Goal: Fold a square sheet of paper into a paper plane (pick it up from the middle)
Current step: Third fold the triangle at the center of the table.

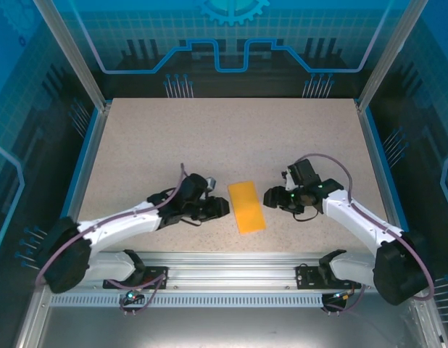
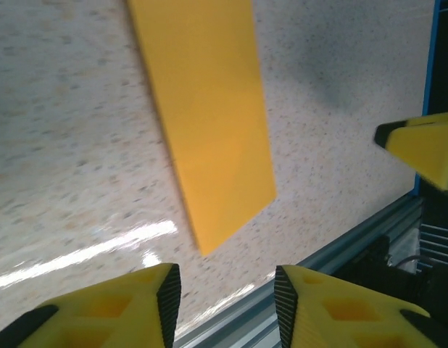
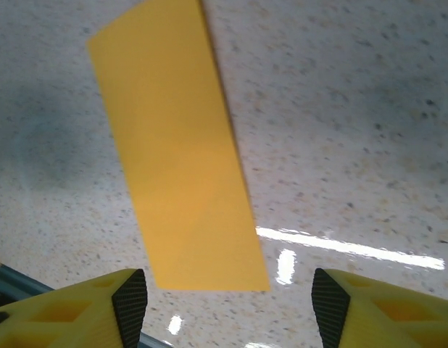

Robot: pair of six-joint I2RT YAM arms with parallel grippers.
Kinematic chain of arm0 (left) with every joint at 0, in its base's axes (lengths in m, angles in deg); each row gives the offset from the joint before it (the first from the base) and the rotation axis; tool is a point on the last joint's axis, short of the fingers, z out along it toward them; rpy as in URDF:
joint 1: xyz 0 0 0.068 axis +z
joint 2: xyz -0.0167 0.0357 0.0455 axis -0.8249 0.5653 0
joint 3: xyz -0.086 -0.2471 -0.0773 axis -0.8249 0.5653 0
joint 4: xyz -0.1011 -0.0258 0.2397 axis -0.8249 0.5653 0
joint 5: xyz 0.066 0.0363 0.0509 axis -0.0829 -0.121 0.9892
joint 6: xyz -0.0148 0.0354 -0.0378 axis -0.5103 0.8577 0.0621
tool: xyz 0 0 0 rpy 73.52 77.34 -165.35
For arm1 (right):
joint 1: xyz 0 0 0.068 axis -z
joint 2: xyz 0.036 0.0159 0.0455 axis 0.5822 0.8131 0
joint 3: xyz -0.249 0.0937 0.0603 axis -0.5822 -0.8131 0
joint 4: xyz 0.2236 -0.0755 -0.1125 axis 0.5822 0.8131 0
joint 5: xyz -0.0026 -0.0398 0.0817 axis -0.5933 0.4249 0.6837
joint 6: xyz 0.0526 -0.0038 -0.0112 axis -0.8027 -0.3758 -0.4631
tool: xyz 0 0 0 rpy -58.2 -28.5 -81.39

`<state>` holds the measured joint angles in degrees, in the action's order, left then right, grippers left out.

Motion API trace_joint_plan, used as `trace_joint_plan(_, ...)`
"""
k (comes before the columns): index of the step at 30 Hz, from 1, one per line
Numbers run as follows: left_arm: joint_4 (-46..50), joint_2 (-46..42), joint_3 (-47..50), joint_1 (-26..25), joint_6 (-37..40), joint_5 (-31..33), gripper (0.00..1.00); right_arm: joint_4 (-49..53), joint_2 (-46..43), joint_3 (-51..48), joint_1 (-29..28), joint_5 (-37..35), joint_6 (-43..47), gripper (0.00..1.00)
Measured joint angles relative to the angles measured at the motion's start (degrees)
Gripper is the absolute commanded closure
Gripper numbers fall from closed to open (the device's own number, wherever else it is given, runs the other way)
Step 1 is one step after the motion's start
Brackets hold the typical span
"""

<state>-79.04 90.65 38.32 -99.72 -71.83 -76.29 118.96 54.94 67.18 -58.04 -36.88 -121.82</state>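
The square sheet of paper (image 1: 246, 206) lies flat on the speckled table as a narrow orange-yellow rectangle, folded in half, between my two grippers. My left gripper (image 1: 222, 208) sits just left of it, low over the table. Its jaws are open with only table between them (image 2: 224, 290), and the paper (image 2: 209, 123) lies ahead. My right gripper (image 1: 270, 196) is just right of the sheet, open wide, nothing between its fingers (image 3: 230, 297). The paper (image 3: 177, 152) reaches almost to its left fingertip (image 3: 130, 297). One yellow finger of the right gripper (image 2: 423, 145) pokes into the left wrist view.
The beige table (image 1: 231, 138) stretches back to a blue-lit wall. Metal posts and blue side panels close in left and right. An aluminium rail (image 1: 231, 264) runs along the near edge, just in front of the paper's near corner.
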Motion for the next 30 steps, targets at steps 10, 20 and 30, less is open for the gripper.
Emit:
trace_joint_plan(10, -4.68, 14.73, -6.34, -4.35, -1.66, -0.11, 0.82, -2.73, 2.60, -3.78, 1.16, 6.56, 3.28, 0.41)
trace_joint_plan(20, -5.64, 18.25, -6.16, -8.17, -2.45, -0.57, 0.83, -4.72, 4.22, -5.29, -2.84, 7.37, 2.99, 0.42)
trace_joint_plan(30, -5.46, 23.69, -6.14, -8.17, -1.51, -0.92, 0.87, -6.16, 5.03, -5.31, -3.93, 7.34, 2.75, 0.41)
